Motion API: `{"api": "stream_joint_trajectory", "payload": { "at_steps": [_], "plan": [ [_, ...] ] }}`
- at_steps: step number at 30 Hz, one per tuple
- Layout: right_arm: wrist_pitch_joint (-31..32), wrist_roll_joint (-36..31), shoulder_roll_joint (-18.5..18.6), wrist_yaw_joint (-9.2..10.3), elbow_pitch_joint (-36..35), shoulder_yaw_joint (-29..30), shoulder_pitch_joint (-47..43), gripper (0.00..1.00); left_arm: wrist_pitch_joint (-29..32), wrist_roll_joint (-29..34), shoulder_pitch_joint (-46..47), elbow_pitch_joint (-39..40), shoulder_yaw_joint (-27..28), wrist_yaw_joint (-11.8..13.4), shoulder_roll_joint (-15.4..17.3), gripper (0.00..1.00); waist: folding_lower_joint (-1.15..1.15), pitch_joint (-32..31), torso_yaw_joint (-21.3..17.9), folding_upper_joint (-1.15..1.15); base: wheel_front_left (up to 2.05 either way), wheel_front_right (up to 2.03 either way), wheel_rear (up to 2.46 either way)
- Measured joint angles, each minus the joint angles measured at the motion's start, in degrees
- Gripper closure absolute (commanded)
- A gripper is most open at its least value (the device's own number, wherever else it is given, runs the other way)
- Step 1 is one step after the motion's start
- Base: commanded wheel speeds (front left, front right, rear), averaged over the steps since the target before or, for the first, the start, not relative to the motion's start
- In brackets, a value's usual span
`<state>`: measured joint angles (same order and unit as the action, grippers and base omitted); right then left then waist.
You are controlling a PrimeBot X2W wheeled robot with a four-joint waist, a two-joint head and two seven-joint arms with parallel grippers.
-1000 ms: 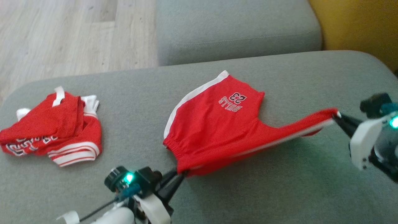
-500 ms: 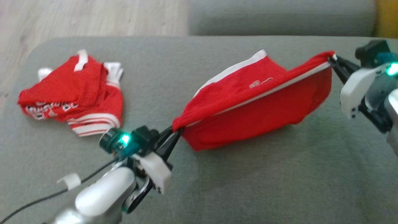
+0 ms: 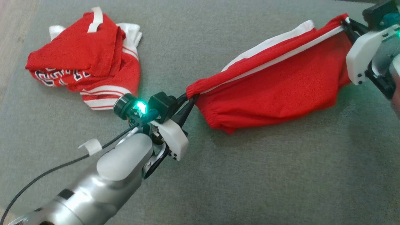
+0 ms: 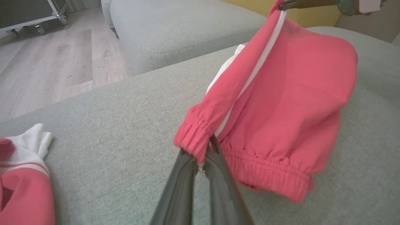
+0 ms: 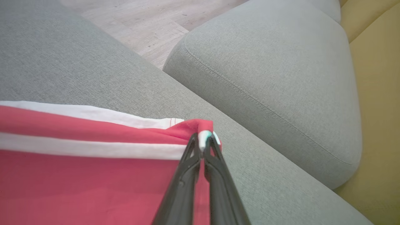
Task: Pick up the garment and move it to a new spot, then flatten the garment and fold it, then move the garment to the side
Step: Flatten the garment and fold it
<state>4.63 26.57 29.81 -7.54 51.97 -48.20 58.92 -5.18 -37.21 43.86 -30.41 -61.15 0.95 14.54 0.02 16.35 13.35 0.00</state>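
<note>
Setting: domestic living-room type. Evidence: grey upholstered sofa cushions (image 5: 275,78), pale wood-plank floor (image 4: 47,62), yellow sofa backrest. A castered metal frame (image 4: 37,23) stands on the floor.

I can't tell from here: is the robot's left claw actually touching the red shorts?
Touching. The left wrist view shows the left gripper shut on the red shorts, pinching the gathered waistband corner between its two dark fingers.
</note>
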Motion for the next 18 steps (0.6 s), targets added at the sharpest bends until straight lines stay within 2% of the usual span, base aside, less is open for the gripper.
{"api": "stream_joint_trajectory", "payload": {
  "at_steps": [8,9,10,11,12,13,18],
  "plan": [
    [-3.4,0.7,-2.0,0.0,6.7,-2.5,3.0,1.0,-2.3,0.1,2.0,-5.0,-0.2,-1.5,-3.1,1.0,-0.01,3.0,2.1,0.0,0.0,0.0,0.0],
    [-3.9,0.7,-2.1,0.0,7.6,-2.7,3.2,0.7,-2.6,0.1,2.3,-5.6,-0.2,-1.5,-3.5,1.0,-0.01,3.2,2.3,0.0,0.0,0.0,0.0],
    [-4.5,0.8,-2.4,0.0,8.6,-2.7,3.3,0.0,-2.6,0.1,2.5,-6.1,-0.2,-1.6,-3.9,1.0,-0.01,3.3,2.5,0.0,0.0,0.0,0.0],
    [-5.3,1.5,-2.7,0.0,9.5,-2.3,3.5,0.0,-2.7,0.0,2.6,-6.7,-0.2,-2.0,-4.2,1.0,-0.01,3.4,2.6,0.0,0.0,0.0,0.0],
    [-5.8,2.3,-3.0,0.0,10.3,-2.1,3.6,0.0,-2.7,0.0,2.8,-7.3,-0.3,-2.0,-4.5,0.69,-0.01,3.4,2.7,0.0,0.0,0.0,0.0],
    [-6.1,2.7,-3.4,0.0,11.0,-2.1,3.8,0.0,-2.7,0.0,2.9,-7.9,-0.2,-2.0,-4.6,0.0,-0.01,3.4,2.7,0.0,0.0,0.0,0.0],
    [-10.4,3.2,-4.7,0.0,13.4,-1.9,4.4,0.0,-5.0,-0.2,2.9,-10.4,0.4,-0.9,-5.3,0.0,-0.01,3.0,2.2,0.0,0.0,0.0,0.0]
  ]
}}
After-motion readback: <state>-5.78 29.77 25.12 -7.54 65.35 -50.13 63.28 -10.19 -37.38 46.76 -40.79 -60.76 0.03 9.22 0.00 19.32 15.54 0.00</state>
